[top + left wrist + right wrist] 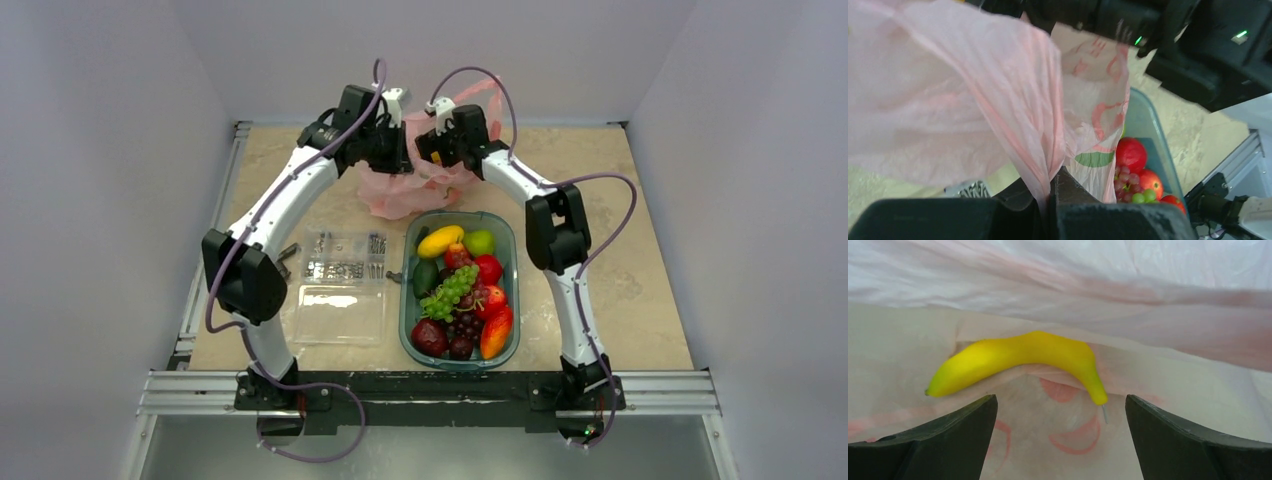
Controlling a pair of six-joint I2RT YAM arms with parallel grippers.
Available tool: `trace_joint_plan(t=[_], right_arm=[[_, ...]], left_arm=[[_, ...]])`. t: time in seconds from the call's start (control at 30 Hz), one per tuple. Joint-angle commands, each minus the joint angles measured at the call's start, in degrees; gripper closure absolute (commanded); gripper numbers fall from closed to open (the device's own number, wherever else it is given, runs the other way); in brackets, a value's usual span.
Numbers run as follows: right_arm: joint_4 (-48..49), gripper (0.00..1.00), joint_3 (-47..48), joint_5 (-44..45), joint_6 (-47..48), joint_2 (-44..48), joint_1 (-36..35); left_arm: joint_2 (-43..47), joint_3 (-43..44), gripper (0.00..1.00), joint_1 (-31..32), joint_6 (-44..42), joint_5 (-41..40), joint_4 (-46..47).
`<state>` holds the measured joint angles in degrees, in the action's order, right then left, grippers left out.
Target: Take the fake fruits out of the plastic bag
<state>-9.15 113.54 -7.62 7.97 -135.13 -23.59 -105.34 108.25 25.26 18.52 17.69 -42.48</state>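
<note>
While the left gripper (1050, 197) is pinching a fold of the plastic bag (948, 95) between its pressed-together fingers and holding the pink film lifted, the right gripper (1059, 407) is sitting at the bag's mouth with its fingers spread wide and nothing between them. The step in hand looks to be reaching in for the banana (1023, 352), the only fruit showing inside. To do it well, the right arm is probably needing to go straight ahead until the fingers are straddling the banana's thick middle rather than its thin stem end, then close gently, since the glossy skin is likely to slip out of a glancing grip. Catching a layer of film along with the fruit is the risk, as the plastic is lying in folds above and below it; the left side is helping most by holding the mouth up and taut. In the right wrist view the banana is lying crosswise just beyond the fingertips, apart from both, its blunt end toward the left finger and its stem toward the right. Other fake fruits (462, 295) are lying piled in the green tray (512, 250), just beside the bag on the side nearer the arms' bases
</note>
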Motion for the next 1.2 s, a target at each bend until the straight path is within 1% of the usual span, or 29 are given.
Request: trace_joint_plan(t=[0.0, 0.07, 0.13, 0.23, 0.3, 0.37, 0.43, 0.5, 0.53, 0.57, 0.63, 0.67, 0.73, 0.77, 0.8, 0.83, 0.93, 1.0, 1.07, 1.17], right_arm=[[-2.81, 0.01, 8.09, -2.45, 1.93, -1.58, -0.16], [-4.73, 0.01, 9.43, -4.07, -0.73, -1.72, -0.29], [-4.24, 0.01, 7.34, -2.96, -2.16, -0.42, -0.79], [-2.29, 0.03, 2.38, 7.10, -5.60, 2.89, -1.45], [-2.02, 0.07, 0.12, 10.79, -9.79, 4.57, -1.37], [-2.03, 0.14, -2.33, 15.34, -11.26, 6.14, -1.41], [-0.48, 0.17, -5.48, 20.39, -11.92, 7.35, -1.39], [1.81, 0.17, -7.39, 28.00, -13.50, 8.30, -1.21], [3.96, 0.17, -8.38, 30.65, -13.13, 8.90, -1.14], [6.19, 0.17, -9.09, 32.02, -12.09, 9.35, -1.04], [8.79, 0.16, -7.81, 31.31, -9.14, 9.07, -1.08], [9.28, 0.16, -5.68, 29.84, -8.43, 8.13, -1.06], [6.37, 0.16, -0.75, 27.80, -6.08, 5.85, -1.20], [4.68, 0.16, 1.37, 25.64, -6.34, 4.88, -1.46], [3.50, 0.16, 2.58, 24.24, -6.79, 4.36, -1.53], [3.34, 0.16, 2.16, 22.68, -7.14, 4.50, -1.61], [8.50, 0.16, -5.32, 17.17, -6.20, 7.68, -1.63], [10.75, 0.16, -7.54, 13.34, -5.61, 8.64, -1.57], [9.43, 0.20, -7.25, 11.79, -6.82, 8.91, -1.57], [7.04, 0.21, -7.54, 7.81, -11.29, 9.45, -1.62]], left_arm=[[6.30, -8.17, 1.00, -0.51, -0.93, -4.39, 4.10], [6.88, -12.29, 1.00, -0.50, 0.18, -3.78, 5.71], [6.05, -14.88, 1.00, -0.56, 2.09, -3.24, 5.66], [3.80, -17.36, 1.00, -0.58, 4.17, -0.62, 4.00], [4.15, -20.82, 1.00, -0.56, 5.95, -0.01, 4.24], [6.57, -26.08, 1.00, -0.48, 7.27, 1.31, 6.95], [9.71, -30.96, 1.00, -0.47, 8.09, 1.98, 9.03], [13.00, -35.44, 1.00, -0.45, 8.53, 3.43, 10.25], [14.28, -37.11, 0.97, -0.46, 8.91, 4.08, 10.78], [15.55, -38.96, 0.92, -0.39, 9.40, 5.01, 11.38], [16.93, -41.58, 0.92, -0.23, 9.40, 5.01, 11.38], [17.19, -42.12, 0.92, -0.17, 9.40, 5.01, 11.38], [17.50, -41.51, 0.92, -0.17, 9.40, 5.01, 11.38], [17.72, -40.62, 0.92, 2.49, 9.40, 5.01, 11.38], [18.21, -39.21, 0.92, 0.15, 9.40, 5.01, 11.38], [18.69, -37.22, 0.92, -0.10, 9.40, 5.01, 11.38], [19.96, -30.30, 0.92, -0.25, 9.40, 5.01, 11.38], [21.05, -26.40, 0.92, -0.38, 9.40, 5.01, 11.38], [23.33, -25.71, 0.92, -0.54, 9.40, 5.01, 11.38], [26.48, -27.39, 0.92, -0.57, 9.40, 5.01, 11.38]])
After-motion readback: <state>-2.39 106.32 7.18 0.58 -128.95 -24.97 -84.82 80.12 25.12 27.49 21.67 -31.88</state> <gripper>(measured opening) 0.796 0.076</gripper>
